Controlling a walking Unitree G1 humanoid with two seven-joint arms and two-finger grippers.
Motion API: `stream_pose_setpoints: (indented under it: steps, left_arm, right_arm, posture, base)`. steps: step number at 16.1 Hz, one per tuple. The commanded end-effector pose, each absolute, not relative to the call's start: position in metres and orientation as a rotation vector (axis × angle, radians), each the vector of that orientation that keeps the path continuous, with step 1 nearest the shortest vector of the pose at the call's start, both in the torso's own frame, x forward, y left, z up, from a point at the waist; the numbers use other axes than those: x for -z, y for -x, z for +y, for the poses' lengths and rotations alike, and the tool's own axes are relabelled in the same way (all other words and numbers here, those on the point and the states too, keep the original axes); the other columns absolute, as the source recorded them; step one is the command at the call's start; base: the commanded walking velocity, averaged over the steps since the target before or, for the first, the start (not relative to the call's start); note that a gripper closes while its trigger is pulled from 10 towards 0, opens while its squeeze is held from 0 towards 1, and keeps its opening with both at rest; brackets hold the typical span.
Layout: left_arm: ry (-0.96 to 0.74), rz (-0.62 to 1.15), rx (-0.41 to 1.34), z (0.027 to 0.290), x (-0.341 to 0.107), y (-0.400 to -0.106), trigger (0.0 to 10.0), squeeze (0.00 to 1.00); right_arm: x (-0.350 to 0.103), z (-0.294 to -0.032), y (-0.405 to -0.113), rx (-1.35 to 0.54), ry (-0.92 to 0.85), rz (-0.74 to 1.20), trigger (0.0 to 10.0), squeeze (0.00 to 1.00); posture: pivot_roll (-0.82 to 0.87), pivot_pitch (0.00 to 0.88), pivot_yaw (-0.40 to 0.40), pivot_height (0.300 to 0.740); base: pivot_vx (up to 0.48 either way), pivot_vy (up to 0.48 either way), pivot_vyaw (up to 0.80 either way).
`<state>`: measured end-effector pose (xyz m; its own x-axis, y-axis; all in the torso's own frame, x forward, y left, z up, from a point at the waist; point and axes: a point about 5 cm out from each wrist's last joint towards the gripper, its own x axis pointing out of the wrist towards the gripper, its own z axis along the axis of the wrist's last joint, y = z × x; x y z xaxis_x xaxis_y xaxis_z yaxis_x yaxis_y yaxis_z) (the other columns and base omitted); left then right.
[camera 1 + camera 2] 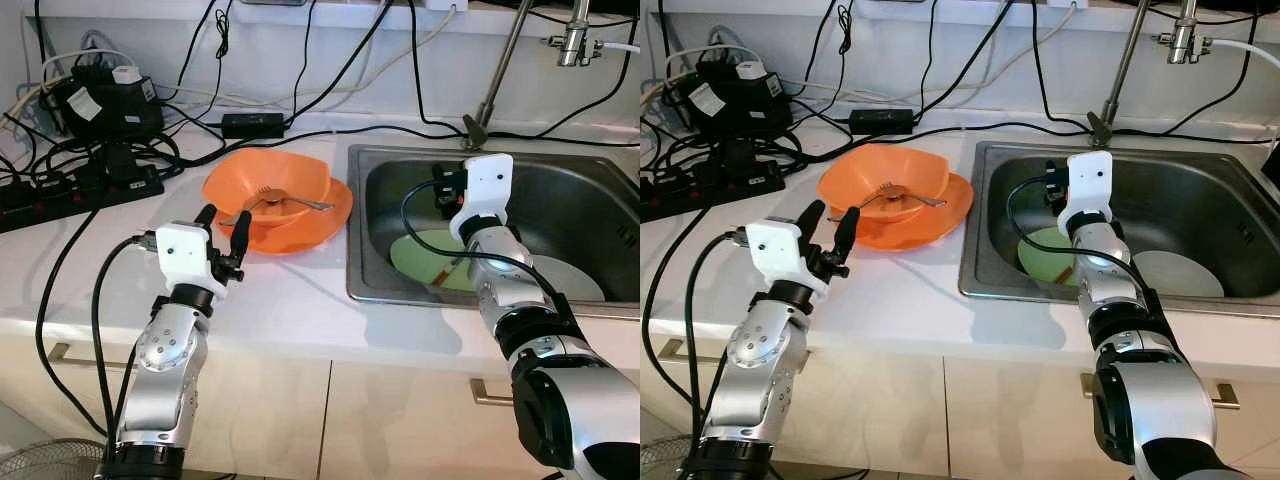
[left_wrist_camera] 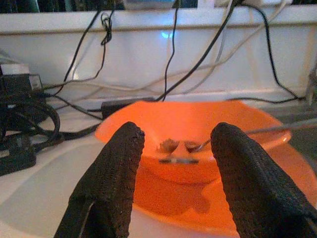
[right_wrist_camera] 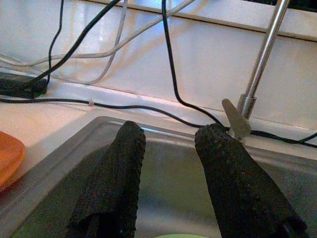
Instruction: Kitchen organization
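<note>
Orange plastic catches the eye first in the left eye view: a bowl (image 1: 270, 190) sitting on a matching plate (image 1: 325, 215), both on the white counter (image 1: 290, 300) just left of the steel sink (image 1: 600, 195). A metal fork (image 1: 285, 200) lies inside the bowl, its long axis running across, handle pointing toward the left gripper. The left gripper (image 1: 225, 235) hovers just in front of the plate's near-left edge, fingers spread wide with nothing between them, so the stack lies straight ahead of it and slightly right; this arm is clearly the nearer one. Over the sink, the right gripper (image 1: 440, 190) hangs above a pale green plate (image 1: 430, 255) and a white plate (image 1: 570, 280) lying flat in the basin.

Right eye view, same scene: black cables and a power strip (image 1: 700, 190) crowd the back-left of the counter, the tap (image 1: 1120, 70) rising behind the sink.

Left wrist view now, looking between two textured black fingers (image 2: 109, 183), set wide apart. The smooth, glossy bowl sits centred in the gap, fork tines visible inside it. I'd judge a short forward reach meets the rim.

Right wrist view: its fingers (image 3: 111, 183) are parted and empty too, aimed at the sink's brushed back wall and the tap's base, a sliver of green plate below.
</note>
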<state>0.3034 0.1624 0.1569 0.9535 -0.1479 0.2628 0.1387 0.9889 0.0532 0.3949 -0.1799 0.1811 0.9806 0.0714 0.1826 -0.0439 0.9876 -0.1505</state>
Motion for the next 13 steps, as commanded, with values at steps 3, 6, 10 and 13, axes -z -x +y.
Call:
stream_pose_setpoints:
  steps: [3, 6, 10, 13]
  left_arm:
    - [-0.045, -0.244, 0.167, 0.157, -0.156, -0.309, 10.0, 0.0]
    - [-0.047, -0.236, 0.183, 0.151, -0.156, -0.314, 10.0, 0.0]
    - [-0.033, -0.239, 0.191, 0.148, -0.158, -0.317, 9.9, 0.0]
    - [-0.029, -0.243, 0.19, 0.146, -0.159, -0.319, 0.0, 0.0]
  right_arm:
    - [-0.188, -0.178, -0.396, -0.063, 0.146, -0.21, 10.0, 0.0]
    - [-0.188, -0.179, -0.397, -0.062, 0.146, -0.213, 10.0, 0.0]
    - [-0.188, -0.179, -0.397, -0.064, 0.148, -0.212, 10.0, 0.0]
    - [-0.189, -0.179, -0.397, -0.065, 0.149, -0.213, 10.0, 0.0]
  posture:
    - [0.09, 0.0, -0.014, 0.74]
    - [0.08, 0.0, -0.011, 0.74]
    - [0.08, 0.0, -0.011, 0.74]
    - [0.08, 0.0, -0.014, 0.74]
  base:
    - [0.0, 0.0, 0.0]
    - [0.0, 0.0, 0.0]
    - [0.0, 0.0, 0.0]
    - [0.0, 0.0, 0.0]
